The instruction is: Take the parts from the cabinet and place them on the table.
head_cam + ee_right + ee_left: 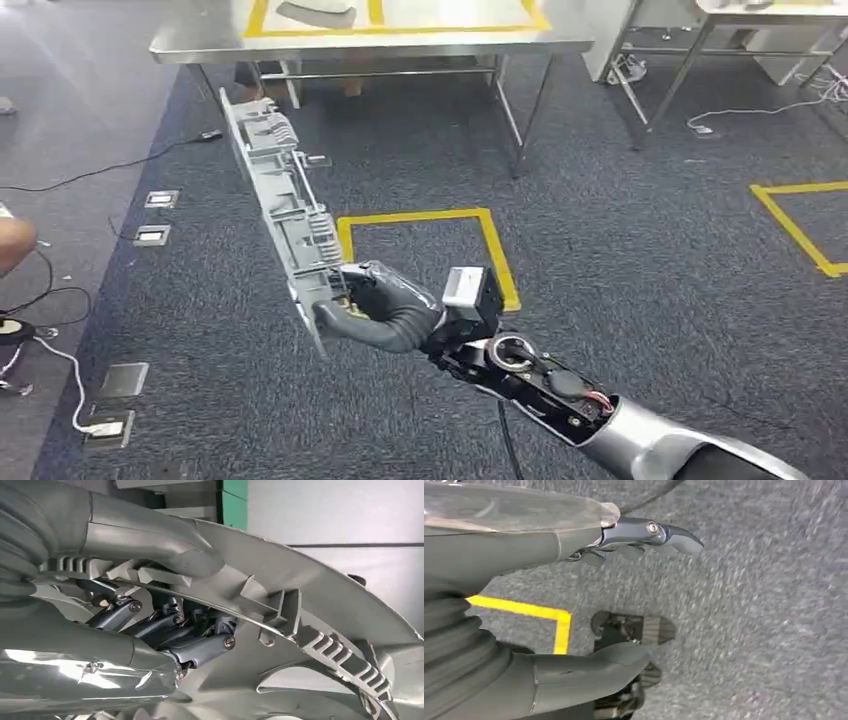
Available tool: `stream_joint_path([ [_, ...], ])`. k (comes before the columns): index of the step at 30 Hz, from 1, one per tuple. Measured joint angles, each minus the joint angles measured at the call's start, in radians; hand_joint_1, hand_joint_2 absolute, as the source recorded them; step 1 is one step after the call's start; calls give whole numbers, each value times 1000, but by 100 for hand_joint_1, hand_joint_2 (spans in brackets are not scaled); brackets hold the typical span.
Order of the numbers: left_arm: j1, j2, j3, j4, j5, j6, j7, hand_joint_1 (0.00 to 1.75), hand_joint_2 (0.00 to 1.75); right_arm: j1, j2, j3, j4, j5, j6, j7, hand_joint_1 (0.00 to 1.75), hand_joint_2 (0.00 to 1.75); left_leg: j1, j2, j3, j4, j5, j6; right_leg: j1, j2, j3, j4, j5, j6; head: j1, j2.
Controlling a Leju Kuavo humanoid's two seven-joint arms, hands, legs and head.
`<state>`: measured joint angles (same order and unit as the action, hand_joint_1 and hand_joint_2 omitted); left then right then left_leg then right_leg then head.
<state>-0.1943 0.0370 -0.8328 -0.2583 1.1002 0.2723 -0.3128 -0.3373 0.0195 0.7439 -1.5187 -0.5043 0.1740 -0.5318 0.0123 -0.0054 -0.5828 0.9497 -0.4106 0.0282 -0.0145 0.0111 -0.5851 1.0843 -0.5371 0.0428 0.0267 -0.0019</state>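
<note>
Holding a long grey plastic part (pixel 280 210) in my right hand (pixel 385 305), w/ the fingers (pixel 200 647) closed round its lower end and the thumb pressed on the ribbed face. Part sticks up and away from me, tilted, over dark carpet (pixel 620 250), well short of the steel bench (pixel 380 42) ahead. It looks like a stiff moulded panel: thin walls, ribs, clips, a metal rod along it. Prob. light for its length, but gripped at one end it will lever hard on my wrist, so a hold nearer the middle, on the thick ribbed spine, would be steadier. Thin clips look breakable; avoid squeezing those. Surface is smooth plastic, so maybe a bit slippery.

My left hand (pixel 574 605) hangs over the carpet, fingers apart, holding nothing.

Containers: none near me. On the bench, inside a yellow-taped frame (pixel 255 18), lies another pale curved piece (pixel 318 12), possibly a part already set down; too far to tell.
</note>
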Motion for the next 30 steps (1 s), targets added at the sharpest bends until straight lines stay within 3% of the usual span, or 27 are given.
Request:
stream_joint_path([
  [2, 1, 0, 0, 0, 0, 0, 0, 0, 175, 2, 0, 0, 0, 0, 0, 0, 175, 175, -3, 2, 0, 1, -2, 2, -1, -1, -88, 175, -66, 5, 8, 0],
  [3, 2, -1, 0, 0, 0, 0, 0, 0, 175, 3, -1, 0, 0, 0, 0, 0, 175, 175, -4, 2, 1, 2, -3, 4, -1, -2, -112, 215, -68, 5, 10, 0],
  [4, 2, -2, 0, 0, 0, 0, 0, 0, 175, 5, -1, 0, 0, 0, 0, 0, 175, 175, -5, 2, 2, 2, -4, 4, -1, -2, -110, 201, -46, 4, 13, 0],
  [5, 2, -2, 0, 0, 0, 0, 0, 0, 175, 5, -1, 0, 0, 0, 0, 0, 175, 175, -5, 2, 4, 3, -6, 3, -1, -2, -88, 145, -5, 0, 17, 0],
  [7, 2, -3, 0, 0, 0, 0, 0, 0, 175, 4, -1, 0, 0, 0, 0, 0, 175, 175, -6, 1, 11, 6, -12, -1, 2, -9, 1, -52, 98, -12, 26, 0],
  [8, 2, -4, 0, 0, 0, 0, 0, 0, 175, 2, -1, 0, 0, 0, 0, 0, 175, 175, -6, 2, 11, 7, -13, -4, 7, -24, 25, -111, 103, -19, 28, 0],
  [9, 1, -3, 0, 0, 0, 0, 0, 0, 175, 0, -1, 0, 0, 0, 0, 0, 175, 175, -14, 2, 7, 13, -14, -9, 14, -24, 30, -126, 102, -19, 25, 0],
  [11, 3, -4, 0, 0, 0, 0, 0, 0, 175, 1, -1, 0, 0, 0, 0, 0, 175, 175, -10, 9, 8, 7, -12, -16, 15, -17, 26, -123, 103, -22, 21, 0],
  [13, 1, -2, 0, 0, 0, 0, 0, 0, 175, 1, -1, 0, 0, 0, -1, 0, 175, 175, -12, 12, 6, 9, -19, -28, 4, -14, 34, -138, 113, -37, 18, 0],
  [14, 1, -2, 0, 0, 0, 0, -2, 0, 175, 0, -1, 0, 0, 0, -1, 0, 175, 175, -9, 10, -5, 40, -44, -33, 4, -12, 34, -141, 115, -41, 12, 0],
  [16, 2, -3, 0, -1, 0, 0, -2, 0, 175, 0, -1, 0, 0, 0, -1, 0, 175, 175, -5, 10, -75, 198, -128, -40, 5, -11, 33, -141, 116, -46, -7, 0],
  [17, 2, -3, 0, -1, 0, 0, -2, 0, 175, 0, -1, 0, 0, 0, -1, 0, 175, 175, -5, 9, -115, 283, -161, -42, 5, -9, 33, -140, 115, -46, -8, 0],
  [18, 3, -3, 0, -1, 0, 0, -2, 0, 175, 1, -1, 0, 0, 0, -1, 0, 175, 175, -4, 9, -144, 339, -172, -45, 5, -7, 33, -140, 115, -47, -10, 0],
  [19, 3, -3, 0, -1, 0, 0, -2, 0, 175, 3, -1, 0, 0, 0, -1, 0, 175, 175, -2, 10, -149, 343, -161, -47, 4, -4, 33, -140, 115, -46, -13, 0],
  [20, 3, -2, 0, -1, 0, 0, -2, 0, 175, 3, -1, 0, 0, 0, -1, 0, 175, 175, 2, 10, -131, 302, -129, -49, 3, -1, 34, -140, 115, -46, -14, 0],
  [22, 1, 2, 0, -1, 0, 0, -2, 0, 175, 2, -1, 0, 0, 0, -2, 0, 175, 175, 8, 9, -39, 112, -33, -51, -1, 6, 35, -134, 111, -40, -15, 0],
  [23, 1, 1, 0, -1, 0, 0, -2, 0, 175, 2, -1, 0, 0, 0, -2, 0, 175, 175, 14, 1, -2, 30, -15, -53, -1, 9, 33, -128, 107, -33, -19, 0],
  [24, -1, 0, 0, -1, 0, 0, -1, 0, 175, 1, -1, 0, 0, 0, -2, 0, 175, 175, 6, -7, 4, 19, -21, -47, 5, 14, 26, -121, 103, -26, -23, 0],
  [26, 0, -1, 0, -1, 0, 0, 0, 0, 175, 1, -1, 0, 0, 0, -3, 0, 175, 175, 5, -5, 2, 22, -23, -33, 5, 16, 26, -124, 105, -17, -11, 0],
  [28, -1, -3, 0, -2, 0, 0, 0, 0, 175, 2, -1, 0, 0, 2, -3, 0, 175, 175, 5, -1, 3, 16, -18, -17, -1, 17, 26, -123, 100, -3, -12, 0],
  [29, -3, -2, 0, -2, -1, 0, 0, 0, 175, 1, -1, 0, 0, 2, -3, -1, 175, 175, 6, -1, 6, 15, -18, -13, -3, 6, 20, -102, 84, 1, -9, 0],
  [30, -4, -1, 0, -2, -1, 0, 0, 0, 175, 1, -1, 0, 0, 2, -3, -1, 175, 175, 5, 0, 6, 15, -19, -6, -3, -2, -6, -43, 47, 3, 0, 0],
])
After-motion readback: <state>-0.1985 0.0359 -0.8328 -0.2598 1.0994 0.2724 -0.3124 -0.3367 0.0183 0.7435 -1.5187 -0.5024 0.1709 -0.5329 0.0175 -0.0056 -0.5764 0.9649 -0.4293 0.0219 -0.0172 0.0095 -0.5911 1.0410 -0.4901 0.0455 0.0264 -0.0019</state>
